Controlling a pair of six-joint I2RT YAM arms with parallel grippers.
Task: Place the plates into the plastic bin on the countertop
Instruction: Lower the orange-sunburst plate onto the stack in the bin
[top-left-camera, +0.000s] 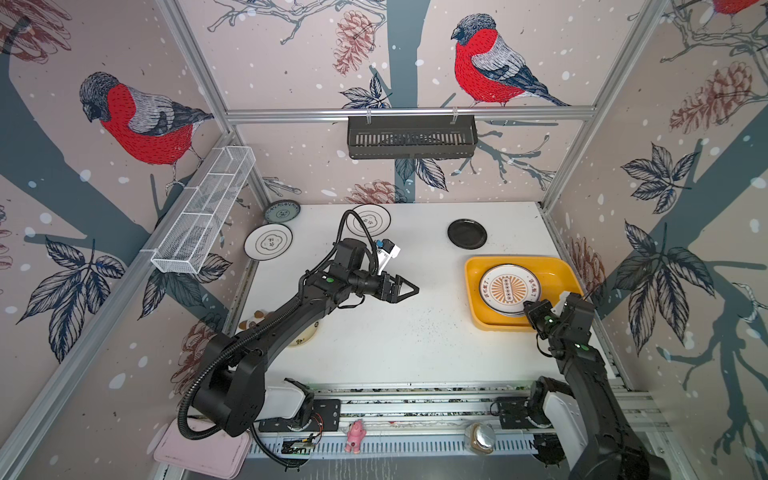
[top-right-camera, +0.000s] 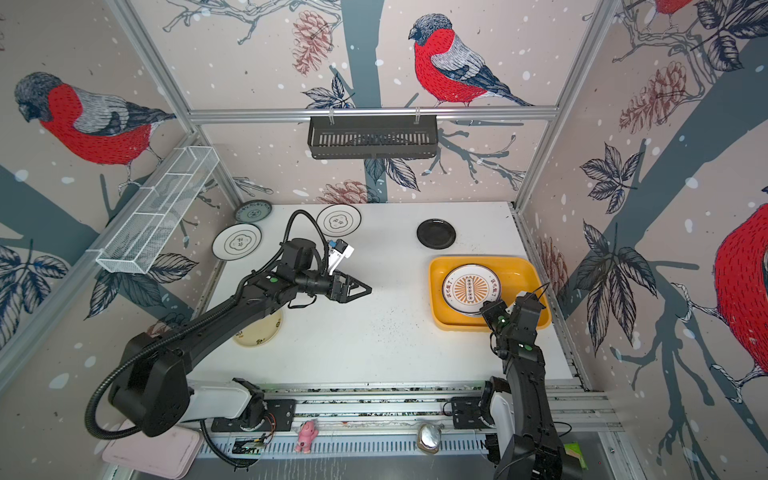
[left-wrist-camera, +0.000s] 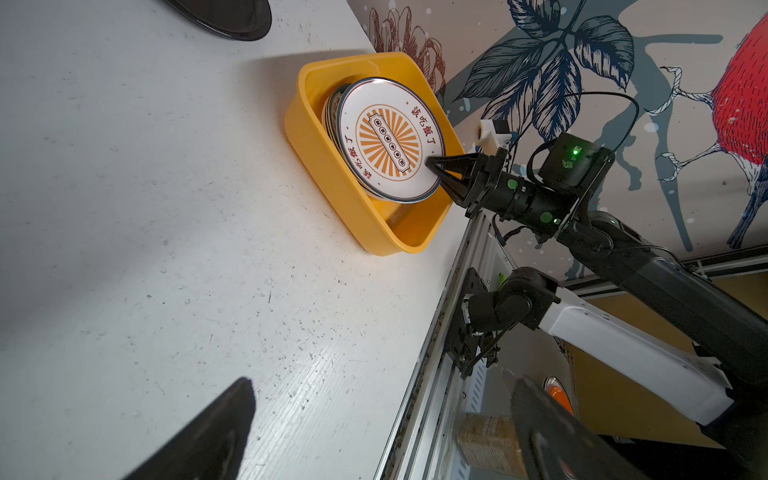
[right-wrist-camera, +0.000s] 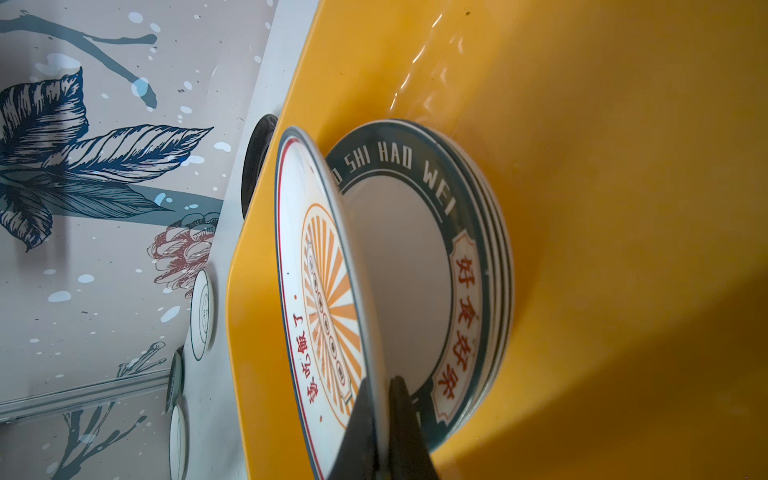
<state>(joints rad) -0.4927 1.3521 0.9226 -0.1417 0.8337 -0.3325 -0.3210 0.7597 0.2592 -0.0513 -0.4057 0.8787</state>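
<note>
The yellow plastic bin (top-left-camera: 552, 270) (top-right-camera: 528, 270) sits at the right of the white countertop (top-left-camera: 415, 340). It holds a stack of plates with dark lettered rims (right-wrist-camera: 415, 257). My right gripper (top-left-camera: 527, 307) (left-wrist-camera: 434, 164) (right-wrist-camera: 380, 386) is shut on the near rim of a white sunburst plate (top-left-camera: 509, 289) (left-wrist-camera: 388, 137) (right-wrist-camera: 316, 270), held tilted over that stack. My left gripper (top-left-camera: 409, 289) (left-wrist-camera: 382, 382) hangs open and empty over mid-table. A black plate (top-left-camera: 467, 234), two white flower plates (top-left-camera: 368, 220) (top-left-camera: 268, 242), a grey-teal plate (top-left-camera: 282, 210) and a cream plate (top-left-camera: 305, 334) lie outside the bin.
The right wall stands close to the right of the bin. A black slotted basket (top-left-camera: 411, 137) hangs on the back wall and a white wire basket (top-left-camera: 203, 212) on the left wall. A pale pink tray (top-left-camera: 199, 451) and a pink toy (top-left-camera: 355, 436) lie beyond the front rail.
</note>
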